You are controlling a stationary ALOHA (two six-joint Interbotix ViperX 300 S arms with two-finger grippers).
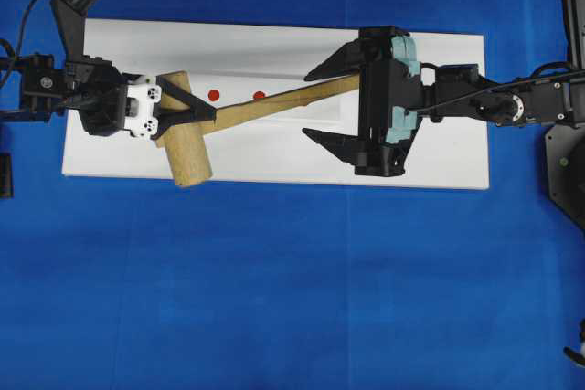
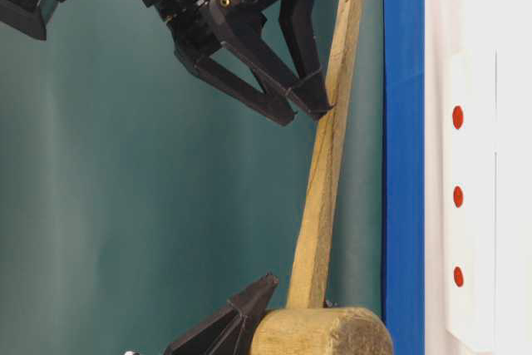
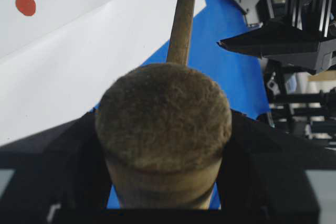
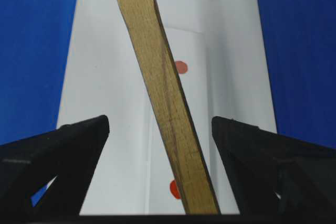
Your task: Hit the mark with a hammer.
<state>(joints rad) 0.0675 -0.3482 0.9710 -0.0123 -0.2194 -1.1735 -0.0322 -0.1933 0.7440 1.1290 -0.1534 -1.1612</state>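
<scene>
I have the hammer [image 1: 239,116] up off the bench [image 1: 274,299], held by my left gripper [image 1: 187,109], whose fingers [image 1: 174,93] are about half open and clamped across the thick head. In the left wrist view the head's end grain fills the gap between them. From the overhead, the head sits at about 9 o'clock over the white board [image 1: 439,162], and the handle runs off toward 3 o'clock, rising slightly, its free end reaching in between the fingers of my right gripper [image 1: 340,102]. Those stand nearly as wide as they go, and the right wrist view shows the handle passing up the middle with clear space either side, so that hand holds nothing.

The mark [image 2: 458,197], the middle of three red dots, lies on the strip [image 2: 474,205] under the handle; from above I see only two dots clearly, the rest being covered.

I judge the hammer stiff and light for its bulk, but head-heavy, and bare wood should give decent friction. Holding it by the head gives no swing; I would take the squared handle across its flat faces, well out toward the free end, and grip firmly so it cannot twist.
</scene>
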